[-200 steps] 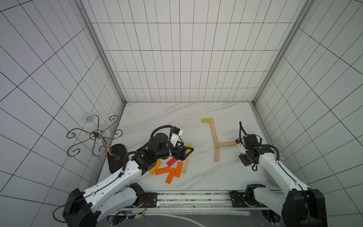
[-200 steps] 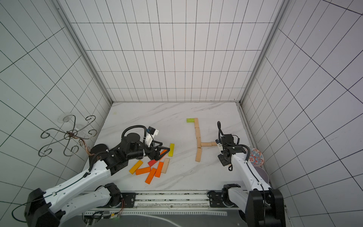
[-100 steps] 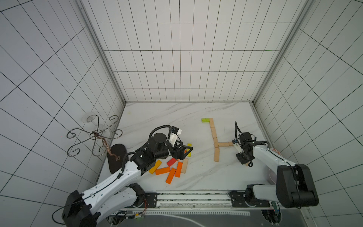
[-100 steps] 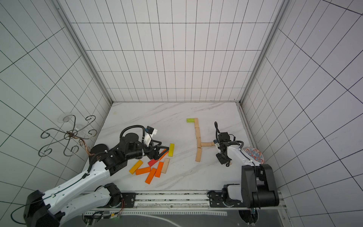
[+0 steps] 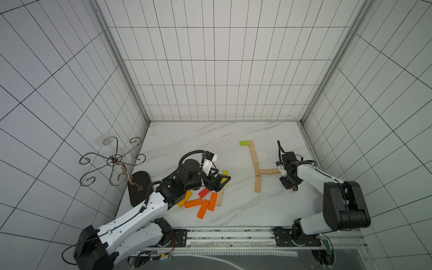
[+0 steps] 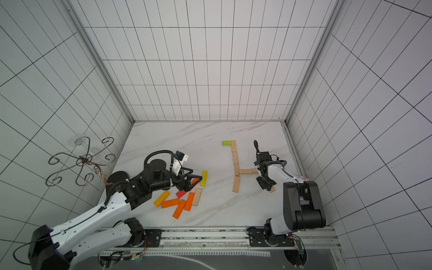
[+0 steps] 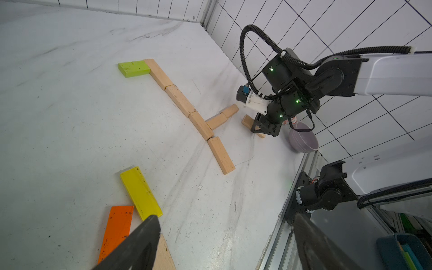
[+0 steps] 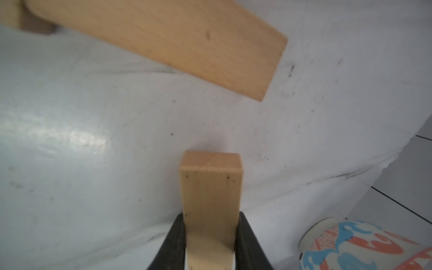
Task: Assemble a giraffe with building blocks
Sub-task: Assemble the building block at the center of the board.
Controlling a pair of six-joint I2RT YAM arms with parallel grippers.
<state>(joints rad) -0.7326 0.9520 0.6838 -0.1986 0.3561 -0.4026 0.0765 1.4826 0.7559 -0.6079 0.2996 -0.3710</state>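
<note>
The giraffe lies flat on the marble table: a green head block (image 5: 244, 142), a wooden neck (image 5: 253, 155), a short body (image 5: 268, 171) and one leg (image 5: 257, 187). My right gripper (image 5: 289, 187) is shut on a plain wooden block (image 8: 211, 187), low at the table just in front of the body's right end (image 8: 163, 39). My left gripper (image 5: 219, 184) hangs open and empty over the loose pile: a yellow block (image 7: 140, 191), orange blocks (image 5: 193, 203), a red block (image 5: 204, 192) and a plain wooden block (image 5: 219, 200).
A purple bowl (image 7: 303, 138) and a patterned cup (image 8: 364, 245) stand by the right wall, close behind the right arm. A wire stand (image 5: 112, 161) with a black base (image 5: 139, 187) is at the left edge. The arms' rail (image 5: 233, 236) runs along the front.
The right arm has swung its elbow to the left and away from the front, while its gripper with the block has stayed by the body's end. The left gripper has barely moved.
</note>
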